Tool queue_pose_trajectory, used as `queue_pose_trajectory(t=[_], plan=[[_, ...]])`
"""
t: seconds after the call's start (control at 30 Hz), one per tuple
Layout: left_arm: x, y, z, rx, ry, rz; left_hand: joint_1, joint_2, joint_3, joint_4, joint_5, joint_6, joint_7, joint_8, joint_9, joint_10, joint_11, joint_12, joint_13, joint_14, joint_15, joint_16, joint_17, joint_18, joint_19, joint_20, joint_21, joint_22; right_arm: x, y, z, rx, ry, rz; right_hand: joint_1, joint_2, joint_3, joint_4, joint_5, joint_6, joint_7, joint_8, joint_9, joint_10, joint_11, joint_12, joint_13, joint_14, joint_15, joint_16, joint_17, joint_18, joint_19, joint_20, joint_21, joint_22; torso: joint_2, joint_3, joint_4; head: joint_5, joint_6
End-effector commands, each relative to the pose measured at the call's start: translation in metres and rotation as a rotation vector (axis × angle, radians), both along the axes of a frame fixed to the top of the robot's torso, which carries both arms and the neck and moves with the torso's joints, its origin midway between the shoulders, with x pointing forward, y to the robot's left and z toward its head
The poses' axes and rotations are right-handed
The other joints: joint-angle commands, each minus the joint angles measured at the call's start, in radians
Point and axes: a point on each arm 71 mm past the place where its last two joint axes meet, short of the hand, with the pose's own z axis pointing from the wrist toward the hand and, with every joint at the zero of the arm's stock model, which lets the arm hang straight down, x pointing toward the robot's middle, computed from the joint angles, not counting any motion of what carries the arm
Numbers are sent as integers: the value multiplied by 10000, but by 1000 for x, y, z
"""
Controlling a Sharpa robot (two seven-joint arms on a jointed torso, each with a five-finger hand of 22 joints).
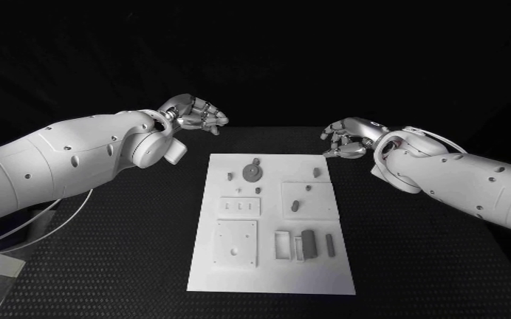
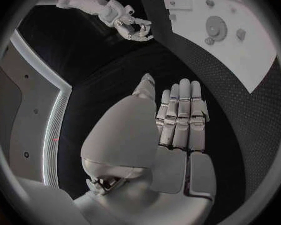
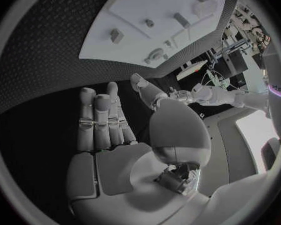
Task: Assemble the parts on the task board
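The task board (image 1: 272, 223) lies flat at the middle of the worktop (image 1: 117, 260), its small grey parts (image 1: 253, 171) scattered across it, some seated in recesses. None is held. The left hand (image 1: 195, 114) and right hand (image 1: 348, 139) hover off the board's far corners, fingers loosely spread and holding nothing, the left still while the right moves in toward the part at the far right corner.

Head camera looking down, wrist cameras behind hands, all sharing task board (image 1: 272, 223)
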Motion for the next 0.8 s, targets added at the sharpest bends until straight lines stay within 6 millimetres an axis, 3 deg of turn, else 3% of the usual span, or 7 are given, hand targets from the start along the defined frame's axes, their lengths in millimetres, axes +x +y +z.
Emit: queue_pose_trajectory(t=[0.03, 0.13, 0.4, 0.57, 0.63, 0.8], plan=[[0, -5, 2, -30, -175, -370, 79, 72, 26, -25, -66, 168, -47, 70, 19, 69, 16, -42, 24, 16, 8, -53, 19, -149, -58, -9, -52, -12, -2, 2, -9, -453, 179, 327, 57, -36, -16, -33, 23, 334, 430, -27, 9, -22, -3, -44, -23, -81, -6, 1, -18, 388, -71, 9, -51, 13, 10, -18, 32, -139, 8], [0, -5, 2, -31, -203, -350, 87, 71, 14, -26, -67, 175, -55, 58, 14, 51, 24, -60, 26, 9, 11, -60, 22, -149, -65, -5, -54, -14, -3, 1, -16, -508, 299, 335, 64, -61, -22, -27, 21, 298, 415, -43, 5, -19, -11, -39, -44, -82, -12, 14, -24, 388, -63, 13, -51, 18, 8, -23, 57, -156, -14], [0, -5, 1, -21, -202, -321, 82, 7, -61, -20, -67, 53, 39, -83, -40, -10, 59, -126, 42, 12, 15, -76, 42, -149, -66, -1, -47, -16, -5, 4, -36, -649, 631, 360, 87, -66, -18, -20, 22, 251, 399, -62, 1, -11, -24, -27, -73, -91, -24, 26, -39, 388, -61, 18, -57, 24, 3, -38, 54, -272, -7], [0, -6, 0, 3, -145, -279, 60, -60, -104, -21, -67, -50, 97, -171, -69, -68, 85, -163, 44, 12, 17, -87, 51, -149, -65, 1, -46, -19, -5, 5, -45, -771, 1010, 348, 98, -45, -11, -15, 24, 243, 397, -64, 3, -9, -26, -22, -84, -95, -27, 30, -44, 388, -61, 19, -60, 25, 7, -20, 87, -302, -18], [0, -6, -1, 12, -136, -265, 48, -92, -122, -19, -67, -113, 132, -220, -83, -104, 101, -178, 45, 11, 18, -94, 57, -149, -65, 3, -46, -21, -6, 3, -49, -823, 1135, 305, 106, -10, -6, -9, 24, 240, 405, -63, 5, -6, -25, -16, -96, -100, -27, 34, -51, 388, -62, 21, -65, 26, 11, -39, 103, -314, 12], [0, -4, -1, 21, -137, -219, 41, -110, -130, -20, -67, -140, 147, -243, -87, -134, 114, -187, 46, 9, 20, -100, 60, -149, -69, 4, -48, -23, -7, 0, -54, -891, 1324, 291, 130, 17, -2, -21, 23, 247, 421, -56, 11, -5, -16, -7, -111, -108, -21, 41, -59, 388, -66, 21, -70, 30, 26, -33, 152, -323, -9]])
